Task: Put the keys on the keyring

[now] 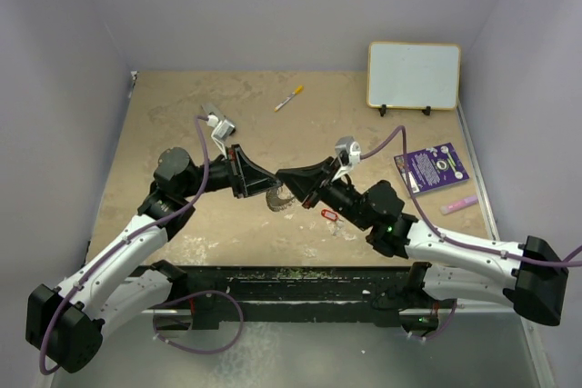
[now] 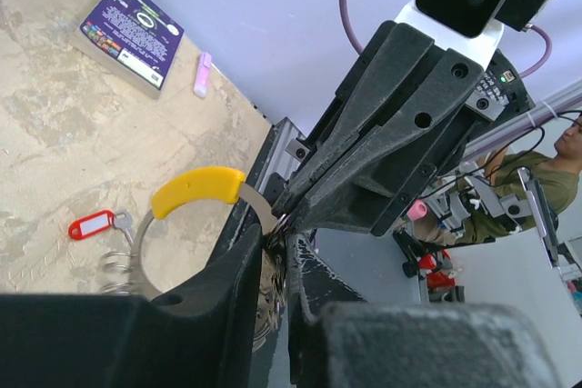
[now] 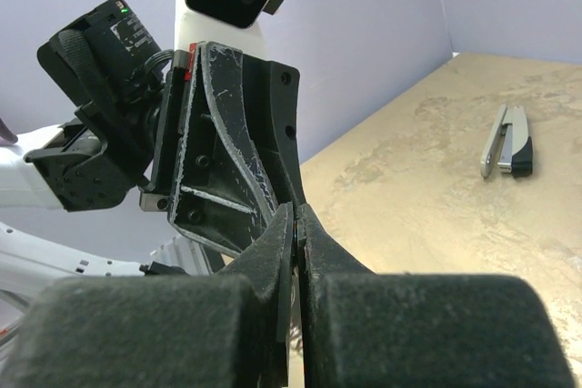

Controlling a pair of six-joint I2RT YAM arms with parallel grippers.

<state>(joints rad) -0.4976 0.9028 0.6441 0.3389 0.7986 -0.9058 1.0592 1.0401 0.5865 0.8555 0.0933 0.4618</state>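
Two tools meet on the stiff yellow-arced wire keyring (image 2: pixel 195 190), your right tool (image 2: pixel 284 220) clamped on it, the left tool (image 2: pixel 277 244) impossible to tell; pinch the light red-tagged silver keys (image 2: pixel 95 223) by the tag.

left gripper (image 1: pixel 270 190) tight against right gripper (image 1: pixel 281 177), keyring (image 2: pixel 195 190) between them

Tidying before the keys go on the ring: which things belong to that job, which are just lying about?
Belongs to the job:
keyring
keys with red tag

Lying about:
marker pen
whiteboard
stapler
purple booklet
pink marker
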